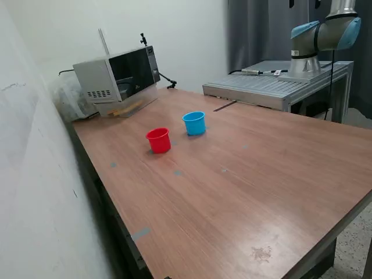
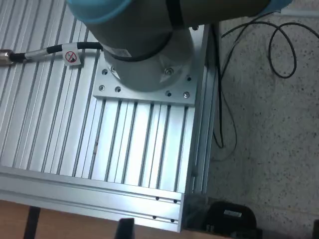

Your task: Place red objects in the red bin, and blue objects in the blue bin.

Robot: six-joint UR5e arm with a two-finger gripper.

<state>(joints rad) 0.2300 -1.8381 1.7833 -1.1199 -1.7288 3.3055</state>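
The red bin [image 1: 158, 140] and the light blue bin [image 1: 195, 123] stand upright side by side on the wooden table [image 1: 250, 174], the red one nearer the exterior view's left. No red or dark blue cubes show in either view. The arm [image 1: 325, 35] rises from its base on the aluminium plate [image 1: 273, 87] at the back right, far from the bins. In the wrist view only two dark fingertips [image 2: 124, 229] of my gripper [image 2: 220, 231] show at the picture's edge, far apart with nothing between them, above the plate [image 2: 124, 164] and the arm's base [image 2: 144, 45].
A microwave [image 1: 119, 75] stands at the table's back left by the white wall. Cables [image 2: 279, 50] lie on the speckled floor beside the plate. A cable [image 1: 258, 72] lies across the plate. A small stand [image 1: 168, 81] sits behind the microwave.
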